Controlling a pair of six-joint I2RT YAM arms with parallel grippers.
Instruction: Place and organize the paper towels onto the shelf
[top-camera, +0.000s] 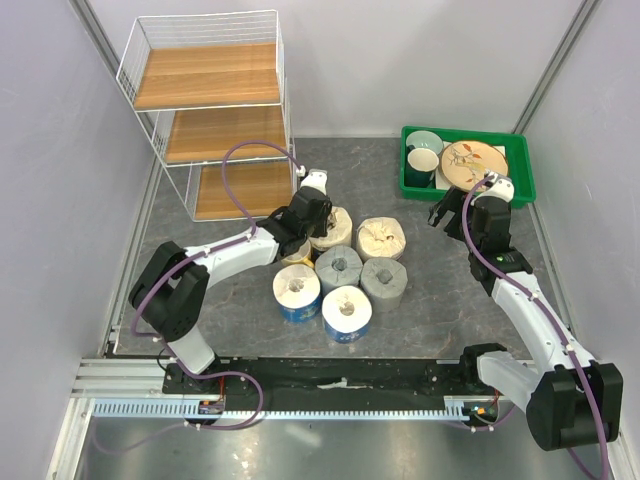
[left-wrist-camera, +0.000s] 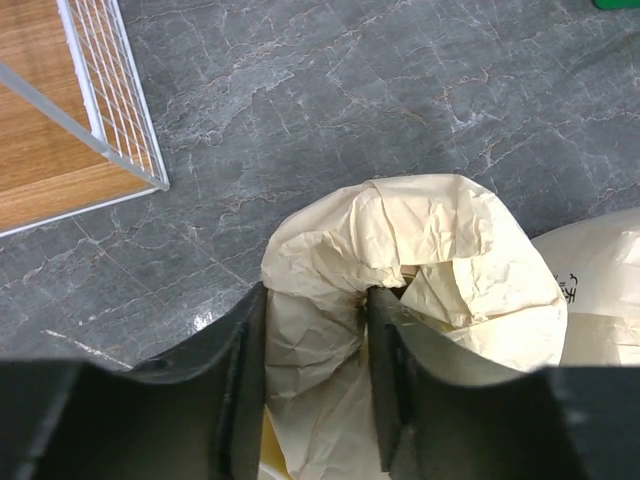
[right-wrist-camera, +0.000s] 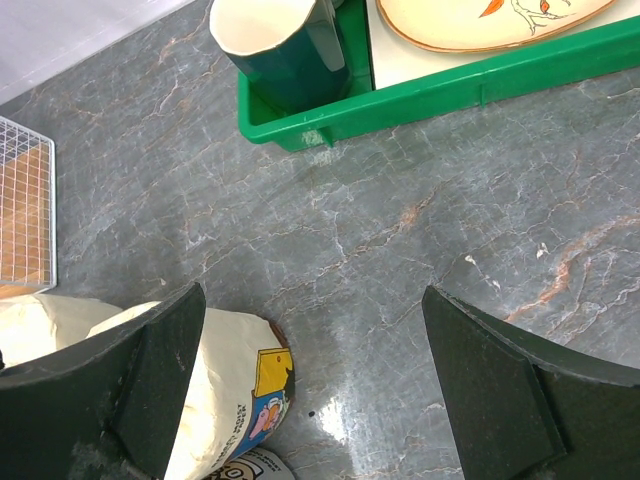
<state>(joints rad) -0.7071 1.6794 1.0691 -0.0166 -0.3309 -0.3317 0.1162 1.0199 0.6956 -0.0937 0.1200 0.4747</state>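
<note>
Seven paper towels stand clustered mid-table: two cream (top-camera: 382, 238), two grey (top-camera: 338, 267), two white-and-blue (top-camera: 347, 313), one white-and-yellow. My left gripper (top-camera: 300, 222) reaches over the back-left cream roll (top-camera: 332, 226). In the left wrist view its jaws (left-wrist-camera: 315, 300) pinch that roll's (left-wrist-camera: 420, 250) crinkled wall, one finger outside, the other in the core hole. The shelf (top-camera: 212, 110) stands at the back left, its boards bare. My right gripper (right-wrist-camera: 310, 300) hangs open over bare table right of the other cream roll (right-wrist-camera: 225, 390).
A green tray (top-camera: 468, 192) with a plate and mugs sits at the back right, close behind my right gripper (top-camera: 445, 215). The shelf's lowest board (left-wrist-camera: 50, 160) lies just left of the held roll. Grey walls enclose the table.
</note>
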